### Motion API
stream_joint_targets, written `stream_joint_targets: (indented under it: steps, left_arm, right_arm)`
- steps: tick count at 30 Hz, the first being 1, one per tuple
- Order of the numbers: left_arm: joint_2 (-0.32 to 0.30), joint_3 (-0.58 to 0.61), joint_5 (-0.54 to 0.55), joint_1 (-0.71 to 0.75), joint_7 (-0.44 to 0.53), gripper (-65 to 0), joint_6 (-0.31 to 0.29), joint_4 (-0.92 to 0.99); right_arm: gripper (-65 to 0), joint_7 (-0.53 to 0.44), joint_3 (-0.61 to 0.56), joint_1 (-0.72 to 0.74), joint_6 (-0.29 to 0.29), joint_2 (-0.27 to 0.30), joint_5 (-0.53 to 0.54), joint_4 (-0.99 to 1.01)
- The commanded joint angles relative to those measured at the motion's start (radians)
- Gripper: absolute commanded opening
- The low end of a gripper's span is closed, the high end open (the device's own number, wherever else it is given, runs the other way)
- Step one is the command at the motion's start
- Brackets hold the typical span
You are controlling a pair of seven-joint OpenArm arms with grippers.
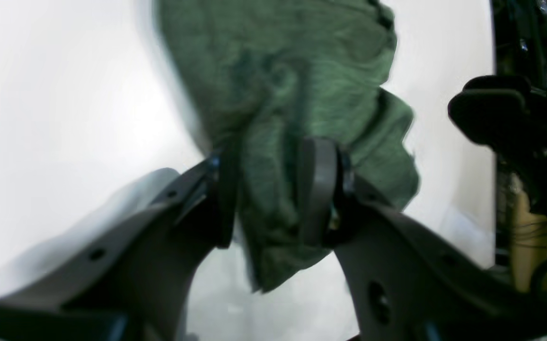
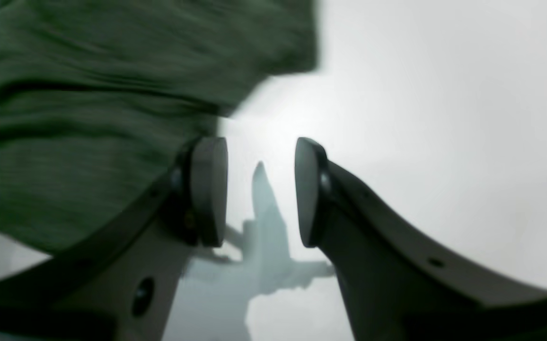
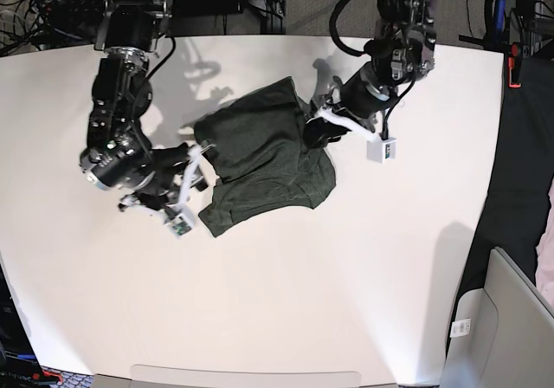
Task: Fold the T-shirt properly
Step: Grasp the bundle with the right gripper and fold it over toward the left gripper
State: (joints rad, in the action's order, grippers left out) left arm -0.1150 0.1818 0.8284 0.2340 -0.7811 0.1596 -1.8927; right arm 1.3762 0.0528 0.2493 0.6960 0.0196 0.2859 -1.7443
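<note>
1. The T-shirt (image 3: 268, 150) lies between the two arms on the table (image 3: 286, 301), partly folded into a compact, uneven shape with rumpled edges.
2. Its fabric is dark green, thin and soft, with a matte, faintly mottled knit and no print.
3. Shallow creases run through it, and a narrower band of cloth spreads along the side nearer the bottom of the base view, its ends poking out as blunt corners.
4. The table is white and smooth, with soft grey shadows across it.
5. The left gripper (image 1: 266, 194) has its dark, blunt-tipped fingers parted partway, over the shirt; cloth shows between them, but nothing looks pinched.
6. The right gripper (image 2: 261, 192) stands partway open at the shirt's edge, its fingers smooth and rounded at the tips, holding nothing, with white tabletop visible between them.
</note>
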Motion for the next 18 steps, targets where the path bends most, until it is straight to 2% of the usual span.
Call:
stream_joint_targets:
  steps: [1,5,9,15,18]
  left_arm:
    - [0.001,0.002,0.018,0.012,0.018,-44.0,-0.01,-0.037]
    - [0.005,0.011,0.021,0.054,0.018,-44.0,-0.01,-0.051]
    - [0.001,0.088,0.021,0.054,0.016,-44.1,-0.012,-0.051]
    - [0.001,0.183,0.021,0.048,0.015,-44.1,-0.013,-0.046]
    - [0.001,0.183,0.019,0.041,-0.031,-44.0,-0.013,-0.043]
  right_arm:
    - [-41.1,-0.016,-0.008,0.029,0.002,0.0,0.008,-0.015]
    - [-41.1,-0.013,-0.047,0.028,0.002,-0.027,0.016,-0.015]
    - [-41.1,0.018,-0.092,0.018,0.002,-0.046,0.016,-0.004]
    - [-41.1,0.02,-0.149,-0.011,0.002,-0.037,0.008,0.076]
    - [-41.1,0.02,-0.149,-0.005,0.002,-0.01,-0.01,0.136]
